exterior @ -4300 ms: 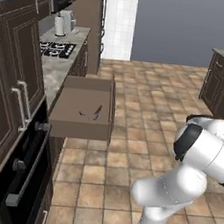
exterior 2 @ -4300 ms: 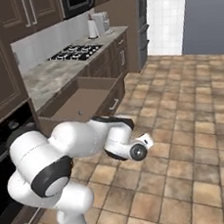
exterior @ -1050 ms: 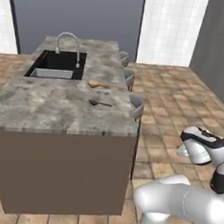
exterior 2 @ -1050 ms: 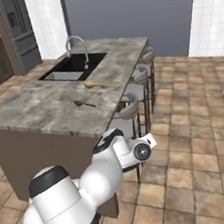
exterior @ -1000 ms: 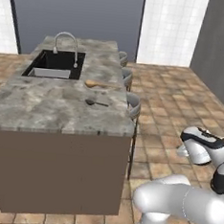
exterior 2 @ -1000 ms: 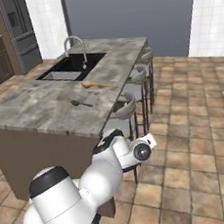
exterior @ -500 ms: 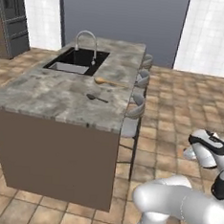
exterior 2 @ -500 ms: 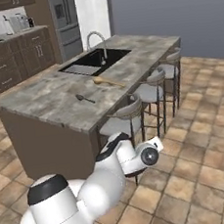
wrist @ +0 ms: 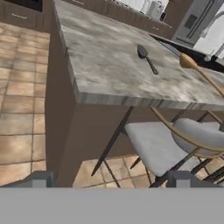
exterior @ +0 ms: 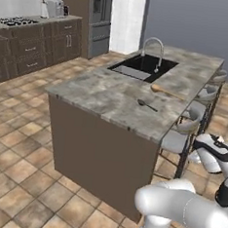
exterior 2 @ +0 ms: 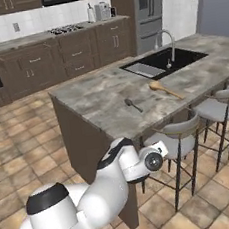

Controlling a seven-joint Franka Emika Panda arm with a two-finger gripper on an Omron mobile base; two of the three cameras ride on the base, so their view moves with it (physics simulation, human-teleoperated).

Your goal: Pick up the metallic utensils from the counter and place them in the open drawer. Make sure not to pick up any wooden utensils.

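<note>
Now that the base has swung round from the drawer to face the counter (exterior: 103, 93), I find the metal spoon (exterior 2: 133, 104) lying near the wooden spoon (exterior 2: 166, 89) — gripper (exterior 2: 160, 152) low beside the stools, spread wide, holding nothing.

On the grey-beige marbled island counter (exterior 2: 99, 95) you have one small dark grey metal spoon (exterior 2: 132, 104) and one long light tan wooden spoon (exterior 2: 165, 89). On the right, three grey-seated stools (exterior 2: 175, 138), near to far. One sink (exterior 2: 161, 62), one faucet (exterior 2: 167, 43).
</note>
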